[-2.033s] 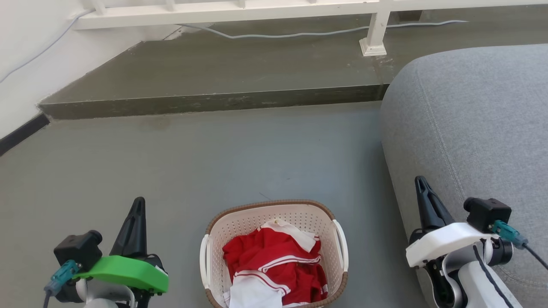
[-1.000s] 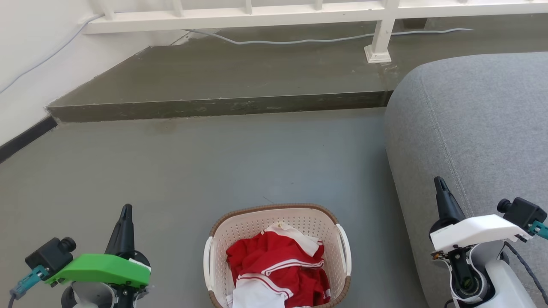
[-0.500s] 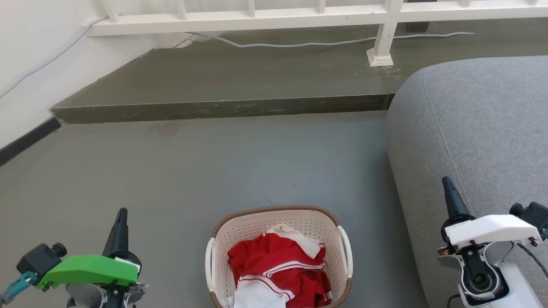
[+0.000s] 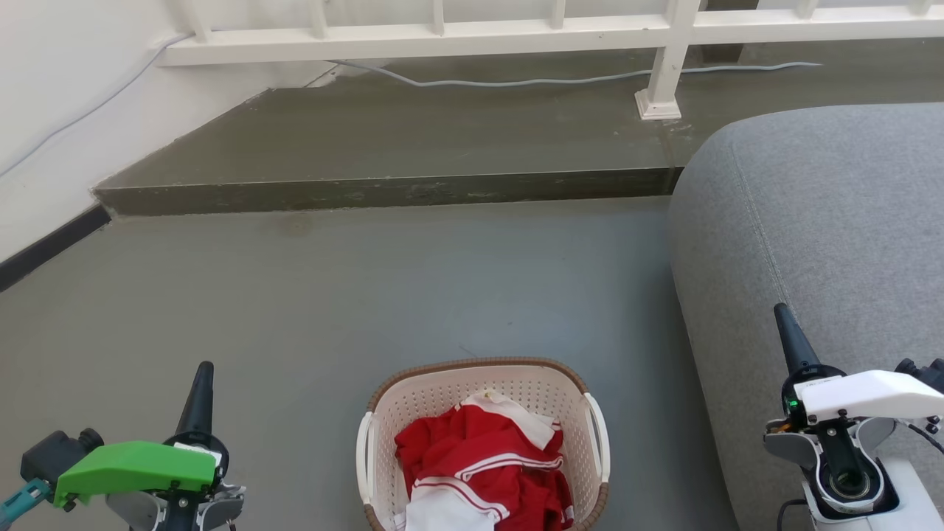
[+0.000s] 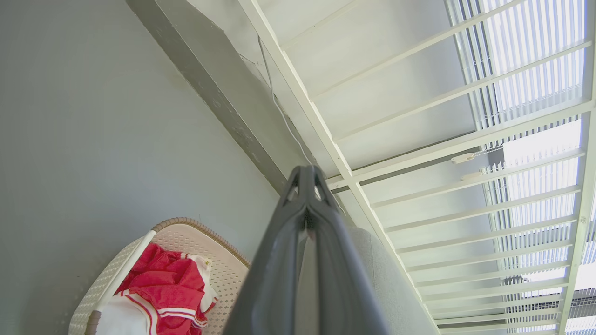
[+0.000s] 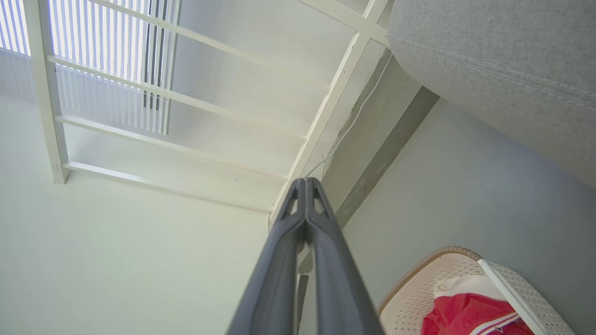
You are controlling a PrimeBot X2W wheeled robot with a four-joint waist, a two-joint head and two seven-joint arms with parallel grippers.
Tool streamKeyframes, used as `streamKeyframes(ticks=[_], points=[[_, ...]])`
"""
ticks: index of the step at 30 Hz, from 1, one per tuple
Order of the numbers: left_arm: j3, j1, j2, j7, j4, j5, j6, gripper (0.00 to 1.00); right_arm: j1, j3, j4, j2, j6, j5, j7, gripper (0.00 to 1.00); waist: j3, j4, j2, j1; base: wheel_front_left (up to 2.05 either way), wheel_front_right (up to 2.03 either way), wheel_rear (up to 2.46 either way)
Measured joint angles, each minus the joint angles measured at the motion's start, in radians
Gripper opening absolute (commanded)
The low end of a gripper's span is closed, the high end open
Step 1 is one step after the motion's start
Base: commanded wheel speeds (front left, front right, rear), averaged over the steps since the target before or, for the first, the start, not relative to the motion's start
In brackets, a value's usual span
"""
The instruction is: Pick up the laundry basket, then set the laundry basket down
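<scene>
Grey floor [image 4: 442,280]: laundry basket [image 4: 442,389] standing, red garment [image 4: 479,457] inside. Left of basket, left gripper [image 4: 203,372]; right of it, right gripper [image 4: 782,318]; both jaws closed together, empty. Beyond basket: step [image 4: 383,190], railing [image 4: 442,33]. Left wrist view adds window blinds [image 5: 535,46].

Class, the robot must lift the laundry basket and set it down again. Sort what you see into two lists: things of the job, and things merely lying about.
Of the job: laundry basket, left gripper, right gripper, both shut.

Lying about: red-and-white clothes inside the basket, grey sofa, white railing, cable, raised step.
</scene>
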Motion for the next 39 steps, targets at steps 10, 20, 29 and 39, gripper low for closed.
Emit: streamKeyframes(ticks=[10,20,29,39], points=[[0.022,-0.001,-0.002,0.030,0.005,-0.105,0.000,0.00,0.000,-0.031,0.002,0.004,0.014,0.114,0.027,0.00,-0.006,0.004,0.0000,0.0000,0.00,0.00,0.00],[0.039,-0.002,-0.003,0.065,0.013,-0.222,-0.001,0.00,-0.001,-0.065,0.002,0.007,0.025,0.243,0.062,0.00,-0.012,0.009,0.0000,0.0000,0.00,0.00,0.00],[0.062,-0.004,-0.005,0.093,0.022,-0.330,-0.001,0.00,-0.002,-0.096,0.002,0.009,0.041,0.356,0.089,0.00,-0.017,0.014,0.0000,0.0000,0.00,0.00,0.00],[0.067,-0.021,-0.006,0.106,0.025,-0.374,-0.003,0.00,-0.004,-0.110,0.002,0.012,0.043,0.400,0.105,0.00,-0.019,0.015,0.0000,0.0000,0.00,0.00,0.00]])
